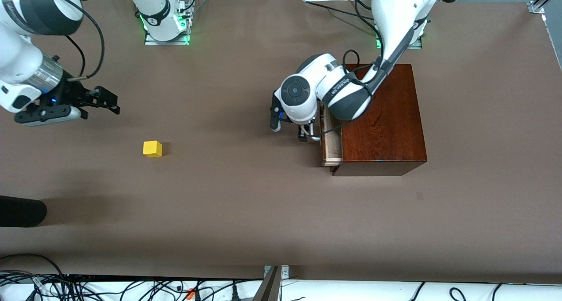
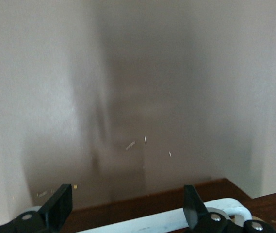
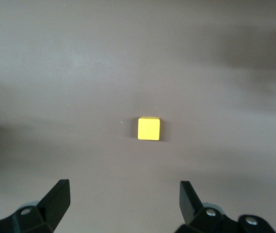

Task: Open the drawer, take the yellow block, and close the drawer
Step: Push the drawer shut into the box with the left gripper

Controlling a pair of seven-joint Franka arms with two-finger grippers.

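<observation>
Drawer [image 1: 332, 139] of the dark wooden box [image 1: 383, 116] is standing a little way out, so a narrow strip of its pale tray is showing at the box face that is looking toward the right arm's end of the table. The drawer's front is running from farther to nearer the front camera, and the tray is sliding along the table's length. The white handle [image 2: 176, 221] is lying across this front, with the same long axis.

The left gripper [image 1: 306, 133] is sitting low at the drawer's front, just beside the handle. In the left wrist view its two dark fingers [image 2: 194, 206] are standing apart, and the white bar is lying between them at their base. Whether the fingers are touching the bar, I cannot tell.

The yellow block [image 1: 152, 148] is resting on the brown table [image 1: 246, 204], well apart from the box, toward the right arm's end. It is a cube, so it is having no long axis; its edges are sitting slightly turned against the table's edges.

The right gripper [image 1: 103, 99] is hanging in the air over the bare table, near the block, with its fingers [image 3: 188, 199] spread wide and holding nothing. In the right wrist view the block [image 3: 149, 128] is lying ahead of the fingers, centred between them.
</observation>
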